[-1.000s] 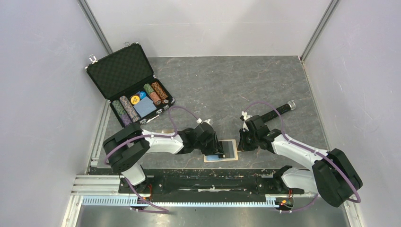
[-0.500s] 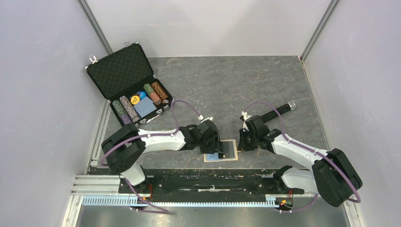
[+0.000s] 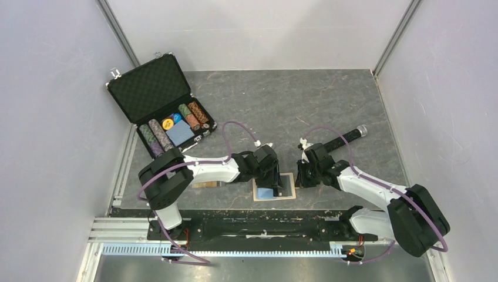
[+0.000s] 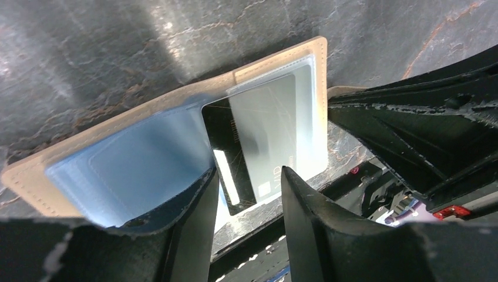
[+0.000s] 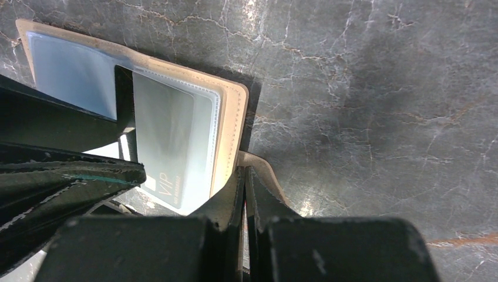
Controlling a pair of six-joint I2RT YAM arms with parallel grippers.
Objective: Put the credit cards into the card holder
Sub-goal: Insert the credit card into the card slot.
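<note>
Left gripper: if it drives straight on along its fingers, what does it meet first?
Probably the black card, whose bare end lies between the open fingers of the left gripper. Its other end is in the clear pocket of the holder. How far above it the fingers are, I can't tell.

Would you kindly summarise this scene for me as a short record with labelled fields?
card holder: open flat on the table, blue pockets up
dark card: partly in the clear pocket, near end sticking out
left end effector: open, fingers either side of the card's exposed end
right end effector: shut on the card holder's tab
orange-gold card: on the table, partly hidden beneath the left arm
poker-chip case: open, far left
</note>
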